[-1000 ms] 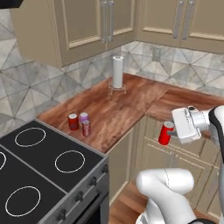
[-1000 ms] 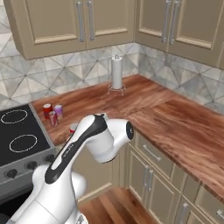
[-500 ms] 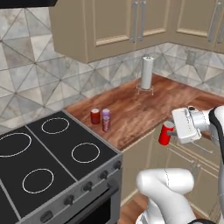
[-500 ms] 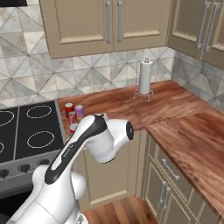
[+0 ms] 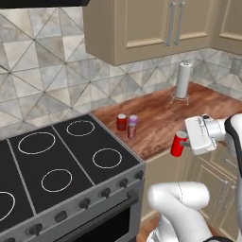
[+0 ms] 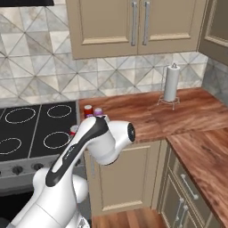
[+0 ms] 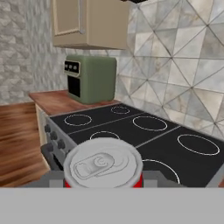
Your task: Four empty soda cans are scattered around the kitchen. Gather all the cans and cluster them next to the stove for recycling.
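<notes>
Kitchen walls of grey triangular tile are backing beige cabinets and a reddish wooden counter [image 5: 160, 118]. Reading from the left, we are seeing the wide black glass stove [image 5: 56, 165] with white ring burners, its steel front carrying dark knobs. Just beside its right edge, on the counter, a small red soda can [image 5: 122, 122] is standing upright with a pale purple soda can [image 5: 133, 126] close at its right, the two near each other. Farther right, off the counter's front edge and in the air, we are watching the two-finger gripper [image 5: 182, 143] pinching a third red soda can with a silver top [image 5: 178, 143], held upright. At the far right, a tall white paper-towel roll [image 5: 182, 80] is standing on a wire holder near the back wall. Through the hand view, we are looking over the held can's silver lid [image 7: 103, 162] across the stove [image 7: 144, 131] toward a green boxy appliance [image 7: 90, 78] on another counter.
</notes>
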Controlling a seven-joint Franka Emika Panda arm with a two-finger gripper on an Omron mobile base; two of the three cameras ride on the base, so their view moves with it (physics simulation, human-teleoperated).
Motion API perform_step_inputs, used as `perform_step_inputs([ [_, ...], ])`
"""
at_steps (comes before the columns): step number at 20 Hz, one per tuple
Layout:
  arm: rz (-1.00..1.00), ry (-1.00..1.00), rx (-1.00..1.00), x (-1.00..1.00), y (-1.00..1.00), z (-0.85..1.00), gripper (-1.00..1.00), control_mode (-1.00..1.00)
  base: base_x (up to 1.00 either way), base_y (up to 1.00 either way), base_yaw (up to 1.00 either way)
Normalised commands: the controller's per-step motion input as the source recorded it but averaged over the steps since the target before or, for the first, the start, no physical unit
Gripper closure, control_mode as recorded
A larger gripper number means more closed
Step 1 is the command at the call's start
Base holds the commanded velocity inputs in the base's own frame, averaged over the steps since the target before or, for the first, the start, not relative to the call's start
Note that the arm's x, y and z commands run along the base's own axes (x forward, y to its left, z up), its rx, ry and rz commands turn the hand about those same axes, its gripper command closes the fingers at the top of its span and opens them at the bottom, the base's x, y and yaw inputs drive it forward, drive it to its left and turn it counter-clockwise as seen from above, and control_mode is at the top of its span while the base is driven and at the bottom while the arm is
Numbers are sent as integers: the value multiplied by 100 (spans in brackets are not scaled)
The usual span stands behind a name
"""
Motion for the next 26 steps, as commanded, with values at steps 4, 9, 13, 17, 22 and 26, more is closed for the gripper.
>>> perform_step_inputs([
  [4,0,0,0,0,0,0,100,100,11,-26,24],
  [9,0,0,0,0,0,0,100,100,8,-33,21],
  [13,0,0,0,0,0,0,100,100,4,-41,18],
  [17,0,0,0,0,0,0,100,100,1,-44,17],
  [22,0,0,0,0,0,0,100,100,0,-42,17],
  [26,0,0,0,0,0,0,100,100,2,-35,17],
])
